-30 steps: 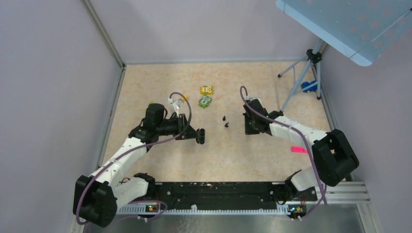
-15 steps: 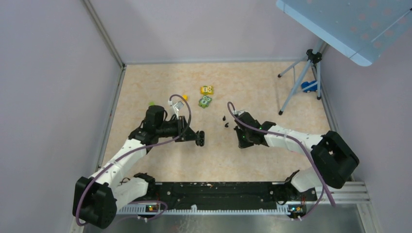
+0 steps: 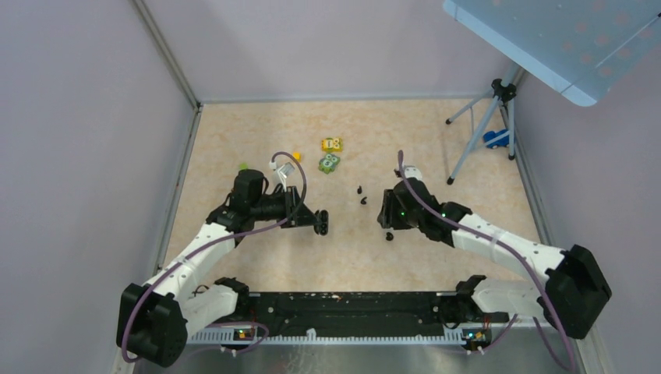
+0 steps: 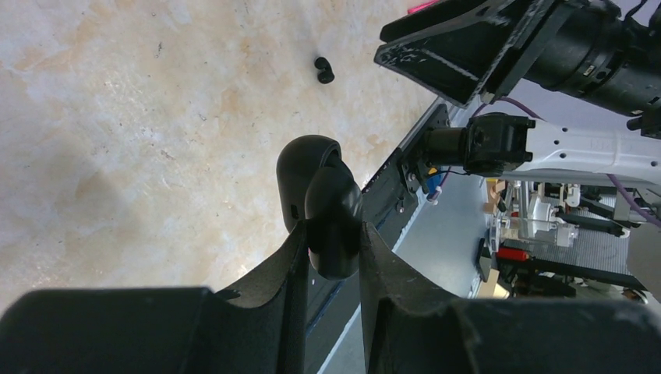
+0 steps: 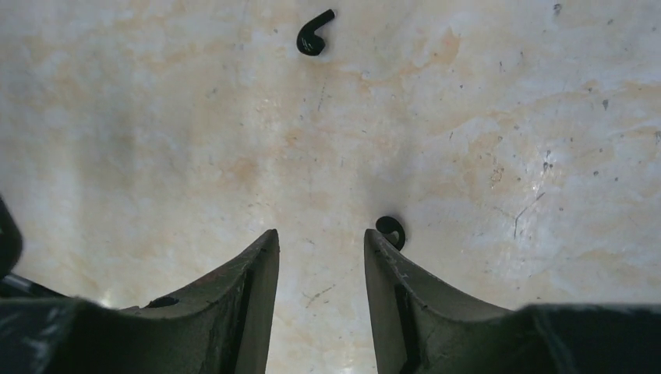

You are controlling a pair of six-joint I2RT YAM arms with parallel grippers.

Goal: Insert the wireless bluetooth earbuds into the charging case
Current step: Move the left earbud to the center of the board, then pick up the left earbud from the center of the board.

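The left gripper [image 4: 331, 230] clamped the black charging case [image 4: 308, 167]. The right gripper [image 5: 321, 235] stood parted and empty over the tabletop [image 5: 156, 117], one earbud [image 5: 390, 231] just beside its fingertip, another earbud [image 5: 314, 35] farther off.

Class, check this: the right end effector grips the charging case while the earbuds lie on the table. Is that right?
No. The left end effector grips the charging case, as the left wrist view shows; the earbuds do lie on the table.

Beige table [image 3: 257, 132] with earbuds [image 3: 364, 201] and toy blocks [image 3: 329, 162]
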